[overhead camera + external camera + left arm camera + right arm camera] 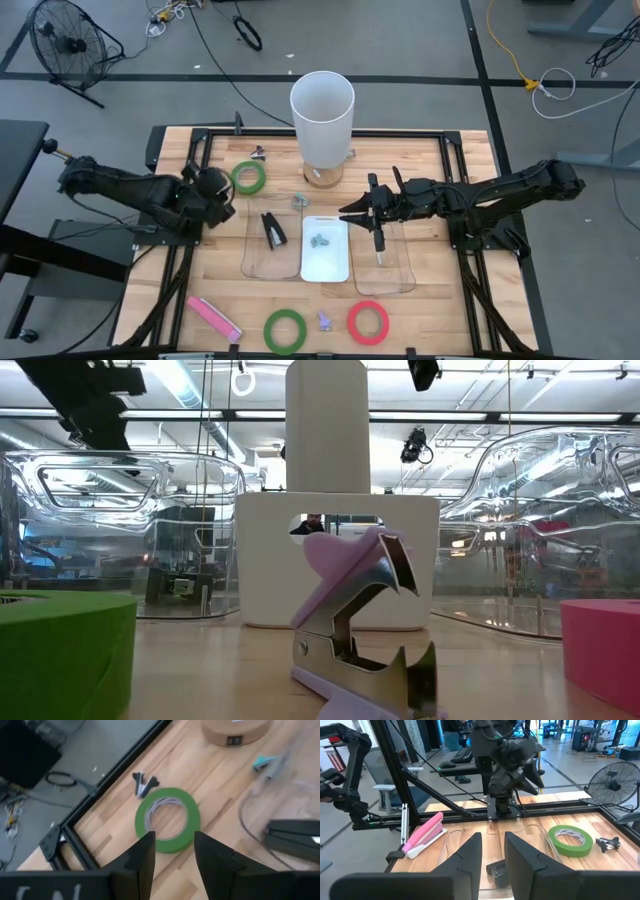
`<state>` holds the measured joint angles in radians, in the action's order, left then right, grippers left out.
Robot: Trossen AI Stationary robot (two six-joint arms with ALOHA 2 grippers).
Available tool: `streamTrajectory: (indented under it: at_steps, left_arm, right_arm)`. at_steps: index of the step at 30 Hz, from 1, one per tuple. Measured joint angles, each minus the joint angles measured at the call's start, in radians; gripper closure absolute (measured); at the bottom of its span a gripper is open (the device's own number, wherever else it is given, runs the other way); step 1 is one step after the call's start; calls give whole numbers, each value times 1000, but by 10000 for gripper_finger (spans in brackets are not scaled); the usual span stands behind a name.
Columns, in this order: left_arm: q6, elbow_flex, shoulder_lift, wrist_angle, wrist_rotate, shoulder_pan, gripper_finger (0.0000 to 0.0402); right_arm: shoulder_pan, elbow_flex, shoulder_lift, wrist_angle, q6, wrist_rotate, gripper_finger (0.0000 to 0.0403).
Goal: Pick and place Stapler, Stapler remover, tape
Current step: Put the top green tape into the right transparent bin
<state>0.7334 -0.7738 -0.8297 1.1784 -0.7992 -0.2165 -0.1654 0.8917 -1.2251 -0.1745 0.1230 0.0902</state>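
A green tape ring lies flat near the table's far left. My left gripper hovers open just to its left, and the ring shows ahead of its fingers. A second green ring, a red ring and a purple staple remover lie along the near edge. The remover stands close in the low view. A pink stapler lies near left. A black stapler lies in the left clear tray. My right gripper hangs mostly shut over mid-table.
A tall white cylinder stands on a round base at the far middle. A white tray sits between two clear trays. A small teal remover and a black clip lie on the wood.
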Motion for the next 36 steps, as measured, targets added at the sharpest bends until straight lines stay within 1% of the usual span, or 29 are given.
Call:
streamTrajectory:
  at_steps: [5, 9, 14, 16, 18, 23, 29, 33, 36]
  left_arm:
    - [-130, 0, -14, -50, 72, 208, 260]
    - [-241, 1, -14, -99, 179, 401, 259]
    - [-248, 1, -22, -166, 390, 630, 259]
    - [-249, 1, -42, -170, 428, 699, 259]
    - [-249, 1, -75, -171, 437, 759, 259]
    - [-249, 2, -196, -225, 454, 855, 259]
    - [-300, 1, -360, -351, 592, 911, 259]
    - [-328, 1, -463, -358, 587, 927, 259]
    - [-333, 2, -516, -370, 583, 937, 259]
  right_arm:
    - [0, 0, 0, -6, -4, 0, 321]
    - [0, 0, 0, -6, -4, 0, 321]
    - [0, 0, 0, -5, -9, 0, 321]
    - [0, 0, 0, -5, -17, 0, 321]
    - [0, 0, 0, -5, -19, 0, 321]
    - [0, 0, 0, -3, -27, 0, 321]
    - [0, 0, 0, 2, -29, 0, 321]
    - [0, 0, 0, 17, -29, -1, 321]
    - [0, 0, 0, 27, -31, -1, 321]
